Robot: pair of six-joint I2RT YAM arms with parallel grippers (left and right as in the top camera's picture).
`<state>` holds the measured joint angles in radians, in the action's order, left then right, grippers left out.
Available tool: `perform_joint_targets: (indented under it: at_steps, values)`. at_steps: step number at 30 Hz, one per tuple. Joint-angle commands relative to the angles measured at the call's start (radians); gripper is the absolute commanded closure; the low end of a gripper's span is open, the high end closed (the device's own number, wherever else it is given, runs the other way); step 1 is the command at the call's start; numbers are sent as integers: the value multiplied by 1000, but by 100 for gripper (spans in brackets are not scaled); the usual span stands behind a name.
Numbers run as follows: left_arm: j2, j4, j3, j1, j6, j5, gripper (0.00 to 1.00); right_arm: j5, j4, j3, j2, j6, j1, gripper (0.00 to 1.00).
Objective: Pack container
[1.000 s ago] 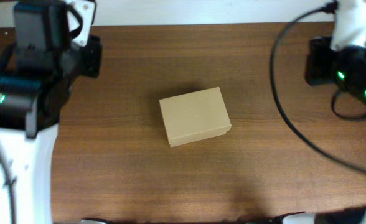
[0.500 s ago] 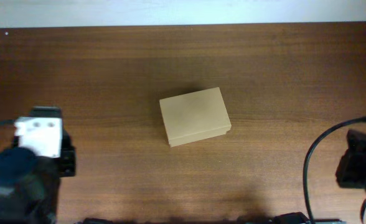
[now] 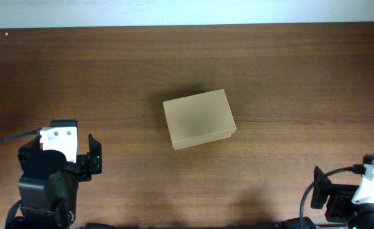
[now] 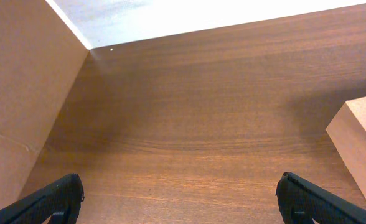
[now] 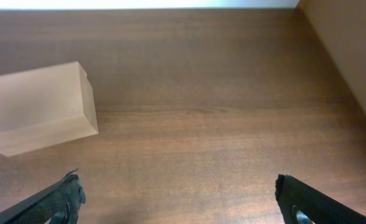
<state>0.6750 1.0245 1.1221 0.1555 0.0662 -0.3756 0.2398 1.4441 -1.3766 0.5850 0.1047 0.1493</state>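
The container (image 3: pixel 198 119) lay closed at the middle of the bench (image 3: pixel 289 76), long axis roughly left to right. Both tools were spread wide and empty. The left tool (image 4: pixel 180 198), judged nearer, had it ahead-right; the right tool (image 5: pixel 178 198), ahead-left.

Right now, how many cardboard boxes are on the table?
1. The container lies near the middle of the table, lid shut, nothing touching it. No second box shows in any view.
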Motion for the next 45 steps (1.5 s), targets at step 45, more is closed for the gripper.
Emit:
perform_joint_targets:
  at_steps: [45]
  values:
    - [-1,5,2,-3,-10,-10,1,-24,-927,1079,-471,9,-254,1]
